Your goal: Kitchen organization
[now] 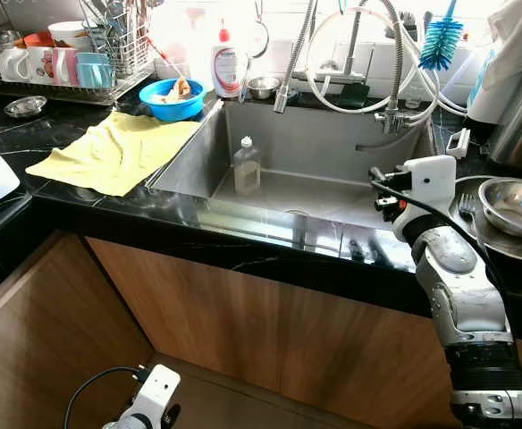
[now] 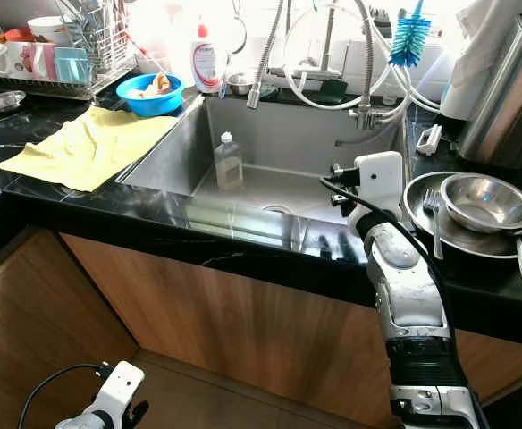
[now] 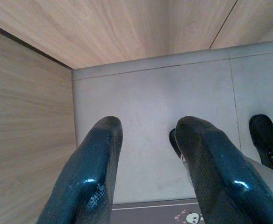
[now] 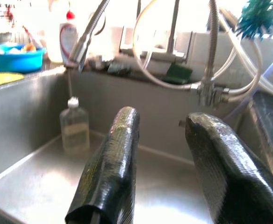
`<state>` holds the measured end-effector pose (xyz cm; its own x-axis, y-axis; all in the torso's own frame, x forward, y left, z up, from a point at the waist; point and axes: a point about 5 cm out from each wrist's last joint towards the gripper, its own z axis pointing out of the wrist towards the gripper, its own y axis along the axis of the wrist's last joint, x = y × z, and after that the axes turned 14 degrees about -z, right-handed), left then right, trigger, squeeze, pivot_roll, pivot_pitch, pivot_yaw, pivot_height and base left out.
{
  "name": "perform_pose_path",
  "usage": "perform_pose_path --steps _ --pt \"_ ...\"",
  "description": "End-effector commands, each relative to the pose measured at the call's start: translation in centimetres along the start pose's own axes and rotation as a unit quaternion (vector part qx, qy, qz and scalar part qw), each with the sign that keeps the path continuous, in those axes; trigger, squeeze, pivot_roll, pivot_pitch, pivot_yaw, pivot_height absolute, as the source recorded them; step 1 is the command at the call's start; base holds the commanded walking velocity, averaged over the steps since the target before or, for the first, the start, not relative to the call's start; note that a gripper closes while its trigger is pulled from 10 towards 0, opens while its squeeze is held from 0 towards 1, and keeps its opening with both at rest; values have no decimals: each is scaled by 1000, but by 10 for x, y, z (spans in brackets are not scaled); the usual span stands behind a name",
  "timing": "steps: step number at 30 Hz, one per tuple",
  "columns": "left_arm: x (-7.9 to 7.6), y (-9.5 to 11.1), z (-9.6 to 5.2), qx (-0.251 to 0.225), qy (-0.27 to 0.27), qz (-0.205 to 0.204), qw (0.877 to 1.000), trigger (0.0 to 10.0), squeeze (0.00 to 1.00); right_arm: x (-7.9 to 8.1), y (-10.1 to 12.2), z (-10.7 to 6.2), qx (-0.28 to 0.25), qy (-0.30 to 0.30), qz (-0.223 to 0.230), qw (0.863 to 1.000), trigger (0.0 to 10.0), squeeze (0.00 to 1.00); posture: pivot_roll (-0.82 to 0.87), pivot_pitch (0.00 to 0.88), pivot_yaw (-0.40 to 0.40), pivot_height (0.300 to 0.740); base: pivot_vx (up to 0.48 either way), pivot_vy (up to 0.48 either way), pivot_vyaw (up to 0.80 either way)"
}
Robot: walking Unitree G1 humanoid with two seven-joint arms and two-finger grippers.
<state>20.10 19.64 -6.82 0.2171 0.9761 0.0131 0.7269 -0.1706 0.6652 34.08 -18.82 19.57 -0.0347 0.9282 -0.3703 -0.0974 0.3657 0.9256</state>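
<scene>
Now my right gripper (image 4: 162, 163), fingers spread and empty, hovers over the sink (image 1: 332, 143); the clear bottle (image 4: 75, 125) stands ahead and leftward, so I should approach low, straddling it squarely.

No readable text (bottle label (image 1: 228, 64) blurred).

A clear plastic bottle (image 1: 246, 166) with a white cap stands upright inside the steel sink (image 1: 324, 143).
</scene>
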Motion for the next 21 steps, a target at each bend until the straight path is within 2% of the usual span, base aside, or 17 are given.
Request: perform_pose_path --steps 1,4,9,12,16,18,21 --pt "4 0 -1 3 4 10 1000 10000 0 -2 11 -2 -26 -18 -6 999 10000 0 -110 0 32 740 0 0 0" --pt "5 1 -1 2 5 9 1000 10000 0 -3 13 -11 -38 -42 -33 998 10000 0 -113 0 33 740 0 0 0" --pt "5 1 -1 2 6 9 1000 10000 0 -1 2 -27 -37 -65 -36 997 10000 0 -117 0 35 740 0 0 0" --pt "6 3 0 -3 10 5 1000 10000 0 2 -3 -42 -43 -85 -44 995 10000 0 -123 0 40 740 0 0 0" --pt "7 8 1 -14 15 -3 1000 10000 0 3 -4 -50 -49 -96 -52 993 10000 0 -129 0 42 740 0 0 0" --pt "8 13 2 -18 20 -6 1000 10000 0 11 -4 -58 -66 -88 -68 992 10000 0 -131 0 43 740 0 0 0" --pt "7 16 3 -20 16 1 1000 10000 0 17 5 -65 -90 -88 -67 990 10000 0 -132 0 45 740 0 0 0"
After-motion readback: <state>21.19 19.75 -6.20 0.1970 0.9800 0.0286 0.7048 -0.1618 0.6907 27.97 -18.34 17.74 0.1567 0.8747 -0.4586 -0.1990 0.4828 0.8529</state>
